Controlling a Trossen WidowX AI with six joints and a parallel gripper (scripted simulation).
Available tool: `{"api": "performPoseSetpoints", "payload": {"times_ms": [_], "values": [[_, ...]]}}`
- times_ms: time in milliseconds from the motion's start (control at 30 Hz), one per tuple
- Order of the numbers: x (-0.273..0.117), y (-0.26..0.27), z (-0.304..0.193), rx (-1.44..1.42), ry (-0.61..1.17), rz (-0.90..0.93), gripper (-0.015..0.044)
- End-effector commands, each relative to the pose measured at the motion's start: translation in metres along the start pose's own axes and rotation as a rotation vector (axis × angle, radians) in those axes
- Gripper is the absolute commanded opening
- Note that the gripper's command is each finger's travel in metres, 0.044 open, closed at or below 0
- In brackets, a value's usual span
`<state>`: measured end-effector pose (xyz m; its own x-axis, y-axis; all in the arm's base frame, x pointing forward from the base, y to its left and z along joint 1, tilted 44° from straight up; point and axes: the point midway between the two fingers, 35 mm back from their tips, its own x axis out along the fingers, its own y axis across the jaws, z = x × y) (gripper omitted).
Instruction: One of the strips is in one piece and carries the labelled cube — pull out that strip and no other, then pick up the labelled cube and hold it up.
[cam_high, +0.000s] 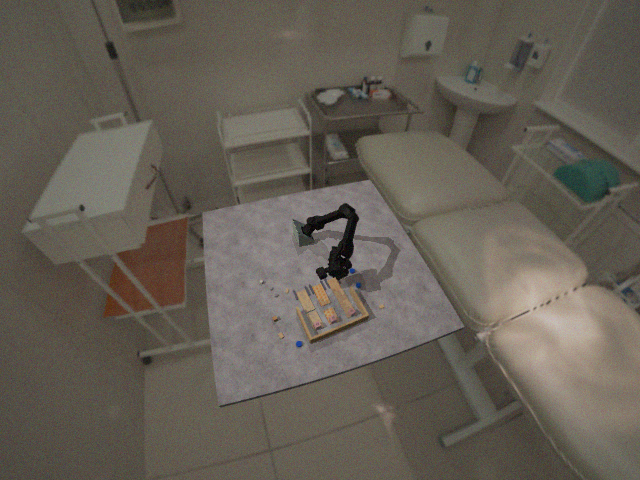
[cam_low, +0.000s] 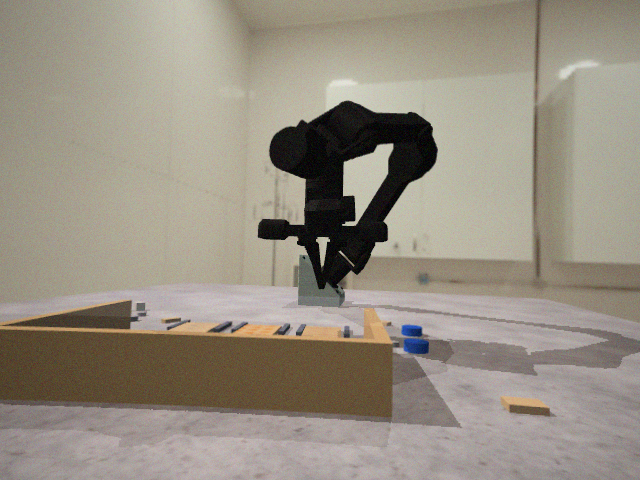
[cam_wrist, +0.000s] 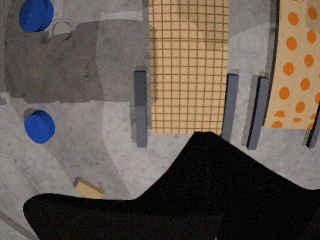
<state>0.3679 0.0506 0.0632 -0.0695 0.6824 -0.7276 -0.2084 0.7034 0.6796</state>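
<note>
Above the near end of the grid-patterned strip (cam_high: 339, 295) (cam_wrist: 189, 70), the closed, empty tool (cam_high: 331, 279) (cam_low: 321, 287) (cam_wrist: 202, 140) needed centring between the rails before pressing down and dragging straight.

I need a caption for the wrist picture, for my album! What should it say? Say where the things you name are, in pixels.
Shut black gripper (cam_high: 330, 279) (cam_low: 322, 286) (cam_wrist: 202, 140) by the end of a checked strip (cam_high: 341, 296) (cam_wrist: 189, 70), orange-dotted strip (cam_high: 321, 294) (cam_wrist: 296, 65) alongside.
</note>
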Motion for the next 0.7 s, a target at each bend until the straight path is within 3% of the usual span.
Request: {"api": "performPoseSetpoints", "payload": {"times_ms": [0,667], "values": [[0.008,0.000,0.000,0.004,0.004,-0.002,0.0000],[0.041,0.001,0.000,0.004,0.004,-0.001,0.0000]]}}
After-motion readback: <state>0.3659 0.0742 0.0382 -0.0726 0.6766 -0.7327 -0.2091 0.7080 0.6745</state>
